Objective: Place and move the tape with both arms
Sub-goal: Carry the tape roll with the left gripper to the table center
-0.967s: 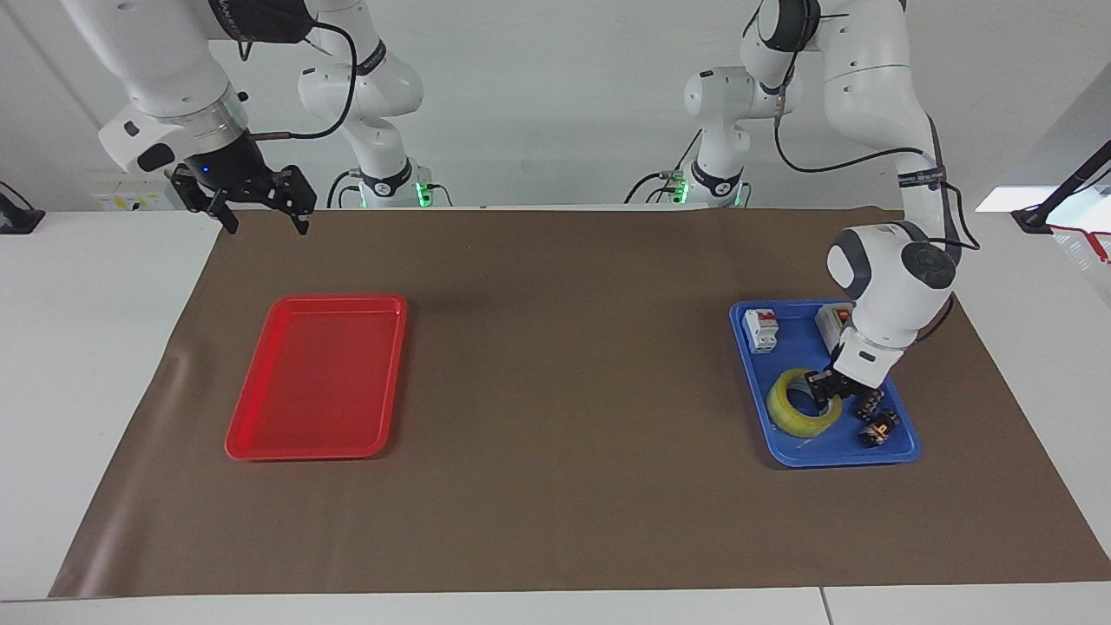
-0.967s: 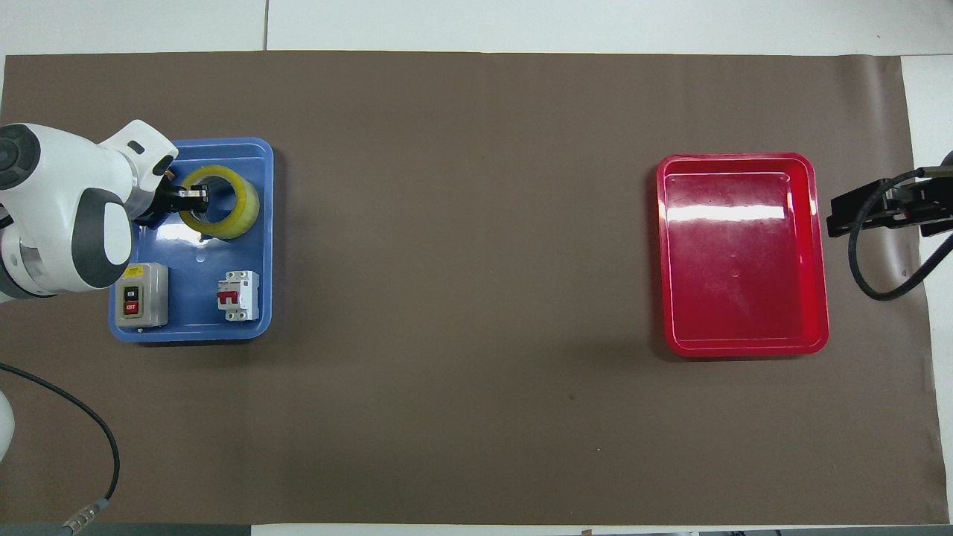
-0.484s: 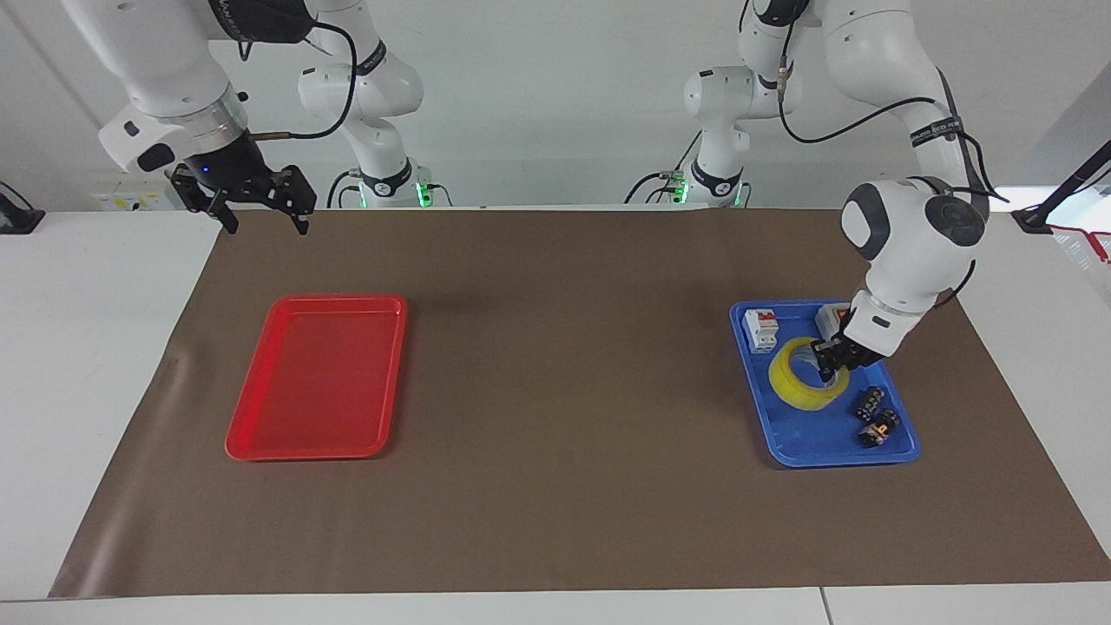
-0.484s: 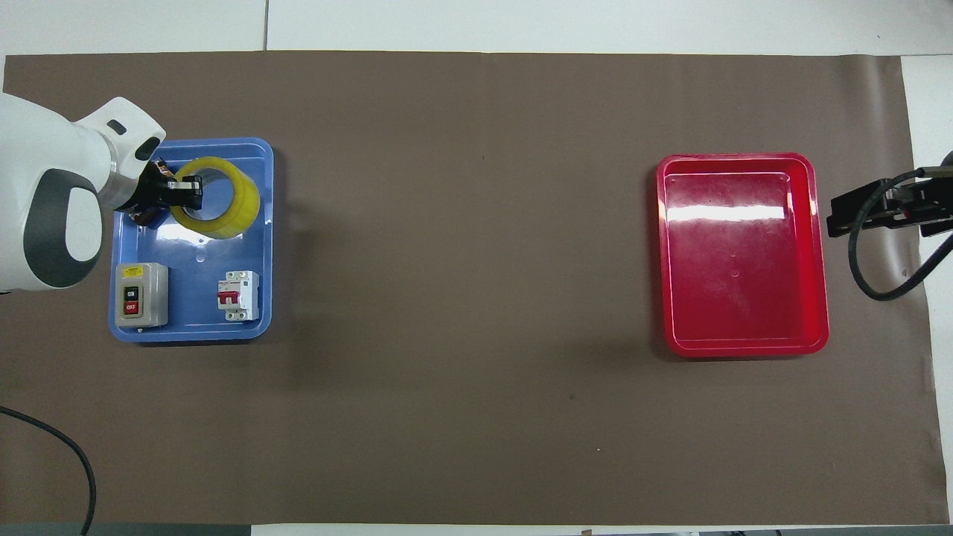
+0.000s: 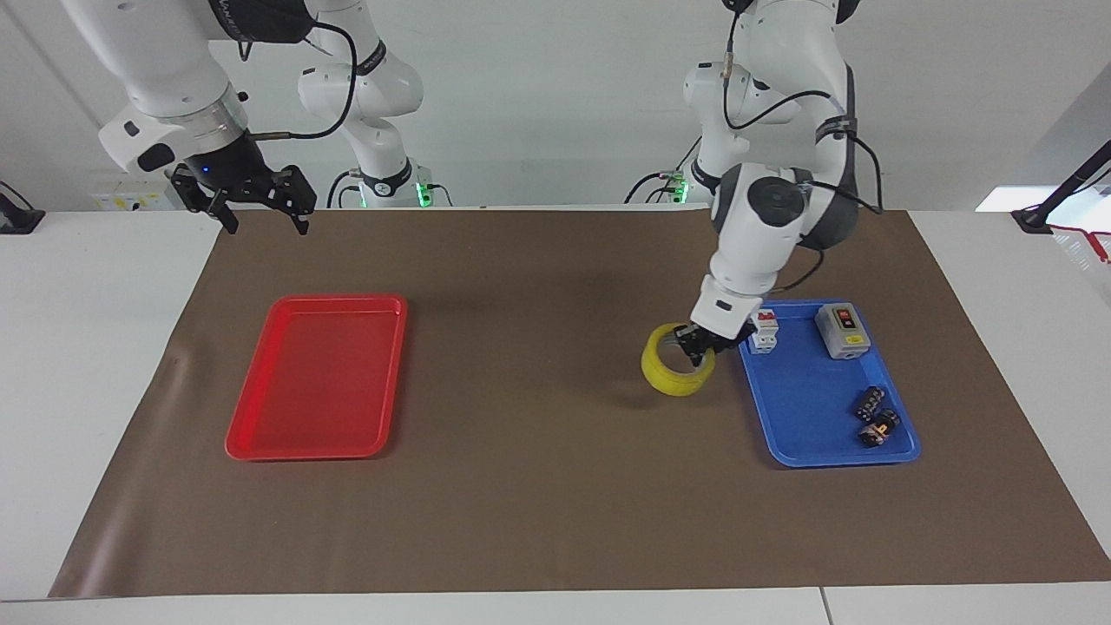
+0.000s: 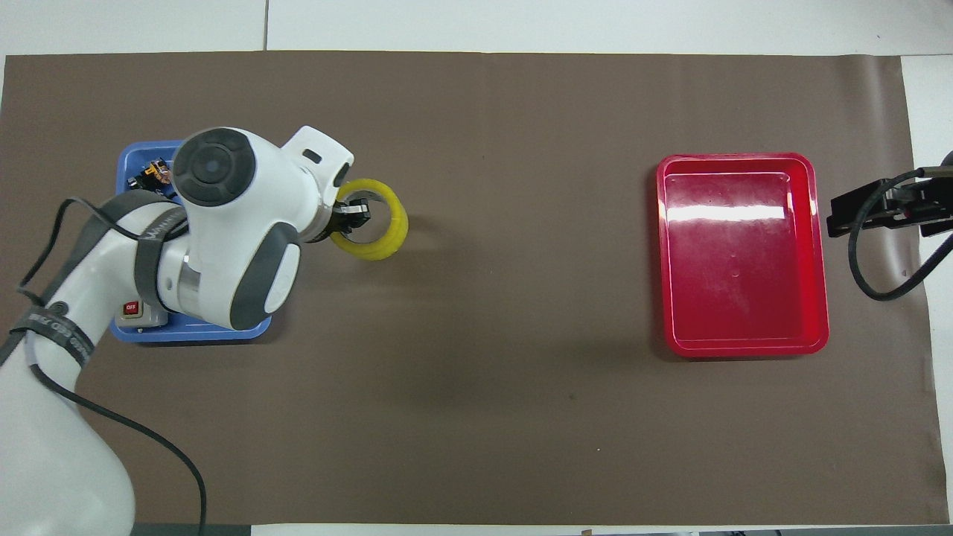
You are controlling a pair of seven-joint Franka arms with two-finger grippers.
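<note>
Over the mat, tape: we held the tape [image 5: 676,371] clear of the blue tray [image 5: 807,434], just beside it — lifted, tilted.
Left gripper [image 5: 705,344]: we had it clamped on the ring's wall.
Right gripper [image 5: 260,213]: we kept it wide, gripping nothing, waiting over the mat's edge near the red tray [image 5: 260,443].
Done: tape out of the blue tray.
Left: set-down mid-mat, then — we judged — the right arm's carry.
</note>
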